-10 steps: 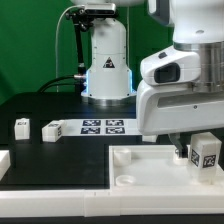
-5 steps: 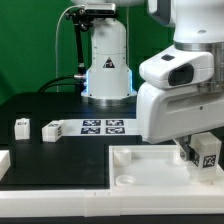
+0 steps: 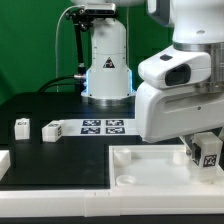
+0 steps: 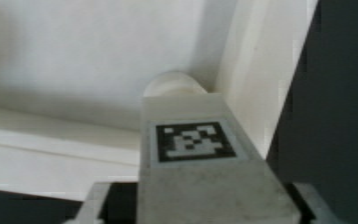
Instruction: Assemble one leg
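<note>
One leg sits inside the hand (gripped).

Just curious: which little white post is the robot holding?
The leg at the exterior view's right, in the gripper; the others sit loose on the table.

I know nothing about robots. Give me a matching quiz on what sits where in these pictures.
Things:
1 held leg
2 marker board
3 panel
4 loose legs

Places:
A on the black table, exterior view's left
B in the gripper
C nearest the camera, round hole showing
D mid-table, before the robot base

Pairs: 1-B, 2-D, 3-C, 4-A
</note>
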`<state>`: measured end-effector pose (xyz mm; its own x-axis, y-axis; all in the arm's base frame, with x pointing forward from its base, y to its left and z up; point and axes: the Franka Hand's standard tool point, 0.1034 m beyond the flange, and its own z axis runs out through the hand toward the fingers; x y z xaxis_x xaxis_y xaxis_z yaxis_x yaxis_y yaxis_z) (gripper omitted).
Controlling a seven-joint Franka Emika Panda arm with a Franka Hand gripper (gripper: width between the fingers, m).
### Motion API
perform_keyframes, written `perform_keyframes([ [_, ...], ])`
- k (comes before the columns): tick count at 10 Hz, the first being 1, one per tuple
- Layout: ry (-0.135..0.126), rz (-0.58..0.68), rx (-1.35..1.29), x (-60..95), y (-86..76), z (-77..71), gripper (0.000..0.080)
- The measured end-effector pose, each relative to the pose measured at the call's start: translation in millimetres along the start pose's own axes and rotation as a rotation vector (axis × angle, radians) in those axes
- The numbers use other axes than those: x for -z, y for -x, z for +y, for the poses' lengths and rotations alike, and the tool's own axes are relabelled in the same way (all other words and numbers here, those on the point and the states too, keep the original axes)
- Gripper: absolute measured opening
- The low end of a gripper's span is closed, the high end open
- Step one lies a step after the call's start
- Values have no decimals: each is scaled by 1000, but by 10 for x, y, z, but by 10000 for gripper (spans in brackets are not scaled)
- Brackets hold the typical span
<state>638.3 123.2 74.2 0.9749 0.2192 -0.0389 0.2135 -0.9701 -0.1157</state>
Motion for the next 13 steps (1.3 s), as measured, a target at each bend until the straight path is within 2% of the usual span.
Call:
perform_keyframes([
  [9,-5,24,-1250,-21,39,53,297],
  [10,-4,26,-1302,-22,41,49,297],
  [12,-19,13,-1504,-25,46,33,297],
  [13,-18,14,-1449,-28,46,34,377],
])
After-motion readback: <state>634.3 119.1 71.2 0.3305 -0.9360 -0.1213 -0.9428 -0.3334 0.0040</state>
